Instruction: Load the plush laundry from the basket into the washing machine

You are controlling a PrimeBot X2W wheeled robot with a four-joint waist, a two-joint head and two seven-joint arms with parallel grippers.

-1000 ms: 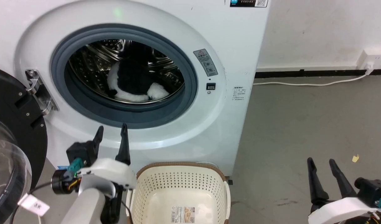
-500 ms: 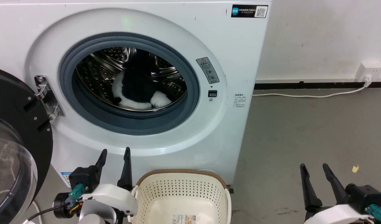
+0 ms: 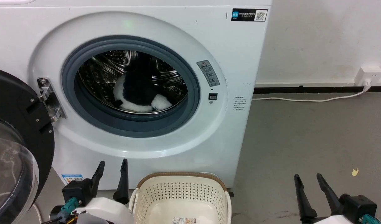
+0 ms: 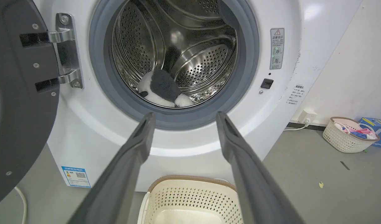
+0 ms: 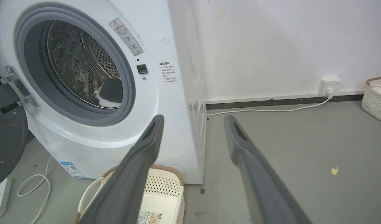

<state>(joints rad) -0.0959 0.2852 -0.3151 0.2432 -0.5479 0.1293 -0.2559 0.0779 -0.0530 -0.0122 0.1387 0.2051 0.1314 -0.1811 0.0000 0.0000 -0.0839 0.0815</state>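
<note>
The black-and-white plush laundry (image 3: 140, 93) (image 4: 161, 88) (image 5: 109, 91) lies on the floor of the steel drum inside the white washing machine (image 3: 228, 130). Its black-framed glass door (image 3: 19, 130) hangs open at the left. The cream basket (image 3: 181, 196) (image 4: 193, 202) (image 5: 161, 189) stands on the floor in front of the washer, with only its label sticker inside. My left gripper (image 3: 112, 164) (image 4: 182, 116) is open just left of the basket, below the porthole, holding nothing. My right gripper (image 3: 307, 177) (image 5: 193, 119) is open over bare floor at the lower right.
A white cable (image 3: 305, 99) runs along the grey floor to a wall socket (image 3: 366, 74) at the right. A second basket with clothes (image 4: 349, 133) sits by the far wall, beside a blue box (image 4: 377, 123). A power strip and looped cord (image 5: 31, 186) lie left of the washer.
The head camera has tilted up, so the washer and basket sit lower in the picture. My left gripper has drawn back and down from the porthole; the right gripper has shifted a little.
</note>
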